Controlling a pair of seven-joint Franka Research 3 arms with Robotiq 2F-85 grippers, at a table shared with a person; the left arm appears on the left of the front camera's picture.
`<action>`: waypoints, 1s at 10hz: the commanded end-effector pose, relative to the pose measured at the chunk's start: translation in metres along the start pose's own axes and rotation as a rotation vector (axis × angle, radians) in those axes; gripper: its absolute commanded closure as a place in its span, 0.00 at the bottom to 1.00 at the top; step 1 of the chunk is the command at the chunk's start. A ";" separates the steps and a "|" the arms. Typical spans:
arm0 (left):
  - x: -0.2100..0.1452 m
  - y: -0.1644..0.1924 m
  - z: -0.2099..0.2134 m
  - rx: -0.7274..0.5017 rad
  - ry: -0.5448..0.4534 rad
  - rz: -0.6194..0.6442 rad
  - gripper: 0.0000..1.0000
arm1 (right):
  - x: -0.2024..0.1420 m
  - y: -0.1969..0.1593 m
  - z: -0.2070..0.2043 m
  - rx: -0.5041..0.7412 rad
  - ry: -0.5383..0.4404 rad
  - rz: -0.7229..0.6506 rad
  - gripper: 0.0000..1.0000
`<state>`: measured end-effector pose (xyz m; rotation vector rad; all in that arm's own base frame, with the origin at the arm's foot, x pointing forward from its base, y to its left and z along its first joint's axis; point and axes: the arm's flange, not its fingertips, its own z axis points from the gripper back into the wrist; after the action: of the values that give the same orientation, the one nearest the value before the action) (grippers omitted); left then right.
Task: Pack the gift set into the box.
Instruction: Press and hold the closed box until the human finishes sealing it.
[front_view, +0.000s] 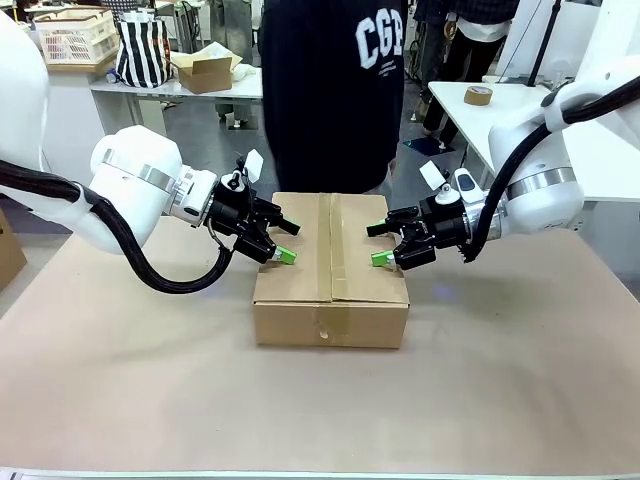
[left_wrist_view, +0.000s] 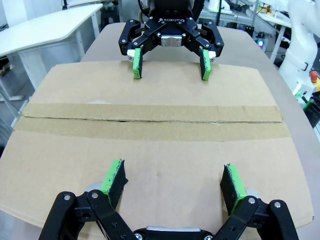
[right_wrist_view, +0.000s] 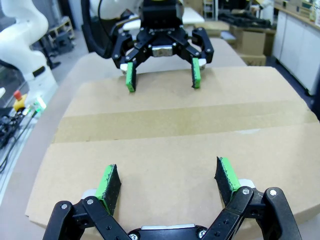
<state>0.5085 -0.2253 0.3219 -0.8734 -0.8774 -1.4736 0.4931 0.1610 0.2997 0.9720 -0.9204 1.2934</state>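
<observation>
We are holding the left gripper (front_view: 287, 242) and the right gripper (front_view: 376, 244) low over opposite edges of the box (front_view: 330, 320), facing each other, probably to press its flaps flat or steady it. Both pairs of fingers are standing wide open and gripping nothing. We cannot tell whether the green pads (front_view: 285, 258) are touching the cardboard or hovering just above it. The box is sitting closed in the middle of the table (front_view: 150, 400), near the person (front_view: 330, 90). Its taped seam (front_view: 331, 250) is running from our side toward the person, and we are judging that the long axis follows it.
</observation>
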 end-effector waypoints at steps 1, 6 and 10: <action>-0.005 -0.001 -0.001 -0.003 0.004 0.000 0.00 | -0.003 0.000 0.000 -0.003 0.006 -0.005 0.00; -0.005 -0.001 -0.001 -0.003 0.004 0.000 0.00 | -0.003 0.000 0.000 -0.003 0.006 -0.005 0.00; -0.005 -0.001 -0.001 -0.003 0.004 0.000 0.00 | -0.003 0.000 0.000 -0.003 0.006 -0.005 0.00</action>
<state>0.5085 -0.2253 0.3219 -0.8734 -0.8774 -1.4736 0.4931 0.1610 0.2997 0.9721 -0.9204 1.2934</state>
